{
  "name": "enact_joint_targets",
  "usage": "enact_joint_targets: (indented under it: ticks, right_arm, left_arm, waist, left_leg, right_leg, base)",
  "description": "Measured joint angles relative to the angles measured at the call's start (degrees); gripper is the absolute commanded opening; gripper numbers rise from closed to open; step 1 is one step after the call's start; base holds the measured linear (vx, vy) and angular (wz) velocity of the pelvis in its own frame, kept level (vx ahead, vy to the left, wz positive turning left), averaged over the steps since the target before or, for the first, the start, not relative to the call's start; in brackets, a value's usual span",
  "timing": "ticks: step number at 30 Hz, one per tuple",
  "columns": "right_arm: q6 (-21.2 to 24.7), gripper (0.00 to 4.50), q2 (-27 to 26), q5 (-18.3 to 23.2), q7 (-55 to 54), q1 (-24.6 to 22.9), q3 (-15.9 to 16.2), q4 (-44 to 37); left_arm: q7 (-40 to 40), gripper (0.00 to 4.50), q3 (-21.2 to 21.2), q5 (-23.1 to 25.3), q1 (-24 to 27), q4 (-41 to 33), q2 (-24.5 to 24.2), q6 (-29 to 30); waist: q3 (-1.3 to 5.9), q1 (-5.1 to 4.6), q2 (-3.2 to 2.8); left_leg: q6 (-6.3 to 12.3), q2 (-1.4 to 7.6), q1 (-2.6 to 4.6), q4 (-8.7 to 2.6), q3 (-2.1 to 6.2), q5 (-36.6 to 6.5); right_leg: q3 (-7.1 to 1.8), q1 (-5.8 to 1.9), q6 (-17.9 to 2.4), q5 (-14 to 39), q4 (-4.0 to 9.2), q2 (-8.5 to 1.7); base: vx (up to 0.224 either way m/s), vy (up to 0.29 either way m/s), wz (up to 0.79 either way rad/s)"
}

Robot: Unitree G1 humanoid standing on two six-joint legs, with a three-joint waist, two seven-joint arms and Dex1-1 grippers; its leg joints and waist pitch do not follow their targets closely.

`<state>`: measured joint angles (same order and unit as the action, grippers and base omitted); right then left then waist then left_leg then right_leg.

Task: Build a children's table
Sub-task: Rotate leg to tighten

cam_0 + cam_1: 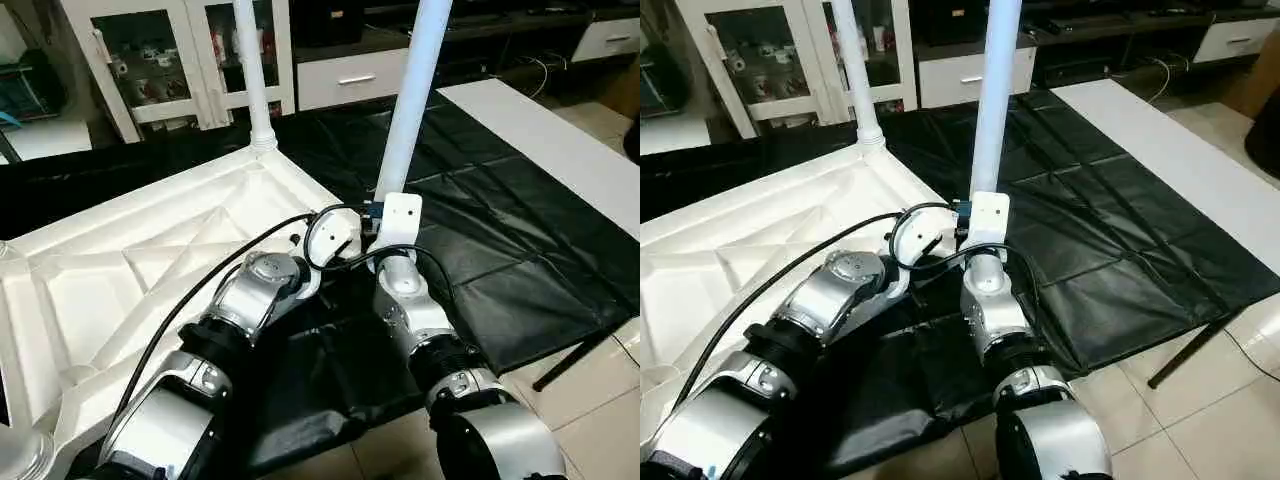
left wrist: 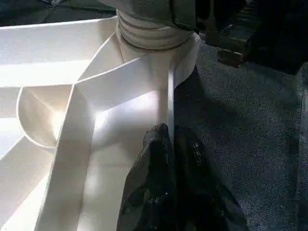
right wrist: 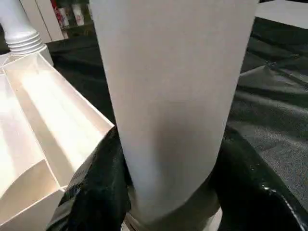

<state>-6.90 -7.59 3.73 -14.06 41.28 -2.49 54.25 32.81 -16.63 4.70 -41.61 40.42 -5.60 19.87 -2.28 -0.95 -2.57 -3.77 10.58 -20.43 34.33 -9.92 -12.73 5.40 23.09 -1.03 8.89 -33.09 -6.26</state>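
table top (image 1: pixel 120 270), right fingers (image 3: pixel 96 192) gripping leg (image 3: pixel 168 96)

Bench (image 1: pixel 500 230) — draped in creased black sheeting, centre and right of frame. White board (image 1: pixel 560 150) along its right edge. White glass-door cabinet (image 1: pixel 170 55), upper left, small items on its shelves. White drawer unit (image 1: pixel 350 78) with bar handle, upper centre — dark shelving behind. Pale tiled floor (image 1: pixel 600 400), lower right, crossed by a slanted black bench leg (image 1: pixel 575 358).
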Motion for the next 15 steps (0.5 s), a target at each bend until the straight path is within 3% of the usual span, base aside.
enact_joint_targets:
  ticks: [2,4,5,8,11,15]
  right_arm:
    - [-0.1,2.74,0.01,0.09,0.42,-0.03,-0.38,-0.15]
    - [-0.32,2.79,0.04,1.78,3.51,-0.84,-0.67,-3.16]
    - [-0.01,3.07,0.45,2.52,5.04,-1.52,-0.69,-4.87]
    - [2.09,3.25,1.93,3.51,9.71,-3.51,-0.54,-9.33]
    - [7.42,3.49,6.93,4.71,18.82,-7.28,2.2,-16.75]
    - [11.37,3.49,12.31,5.41,28.69,-11.35,4.88,-22.98]
  left_arm:
    - [0.21,0.0,-0.01,-0.01,0.0,-0.01,-0.14,-0.09]
    - [0.2,0.0,0.1,0.01,0.01,-0.12,-1.07,-0.43]
    - [0.46,0.0,0.1,-0.01,0.11,-0.29,-1.37,-0.53]
    - [1.94,0.0,0.08,-0.03,0.7,-1.43,-2.17,-0.56]
    - [5.23,0.0,-0.31,-0.5,2.25,-4.1,-3.62,-0.55]
    - [9.47,0.0,-1.09,-1.39,4.03,-6.74,-5.99,-0.81]
  waist:
    - [0.0,-0.03,0.0]
    - [-0.09,-0.17,-0.13]
    - [-0.11,-0.22,-0.14]
    - [-0.14,-0.24,-0.19]
    - [-0.18,0.0,-0.34]
    - [-0.18,0.37,-0.6]
  left_leg:
    - [0.0,0.0,0.01,-0.05,0.0,0.0]
    - [0.0,0.0,-0.05,-0.05,0.0,0.0]
    - [0.0,0.01,-0.07,-0.05,0.0,0.01]
    - [0.01,0.08,-0.12,-0.06,0.0,0.01]
    - [0.27,0.09,-0.11,-0.06,-0.01,0.15]
    - [0.28,0.14,-0.08,-0.08,-0.02,0.15]
  right_leg:
    - [0.01,0.01,0.01,0.0,0.0,0.0]
    - [0.0,0.07,0.01,0.0,-0.01,0.0]
    - [0.0,0.08,0.01,0.0,-0.01,0.02]
    - [0.02,0.09,0.04,0.02,0.0,0.07]
    - [0.04,0.11,0.09,0.11,0.02,0.07]
    - [0.08,0.1,0.11,0.15,0.01,0.09]
  base:
    - [0.0,0.0,0.0]
    - [0.0,0.0,0.0]
    - [0.0,0.0,0.0]
    - [0.0,0.0,0.0]
    - [0.0,0.0,0.0]
    - [0.0,0.0,0.0]
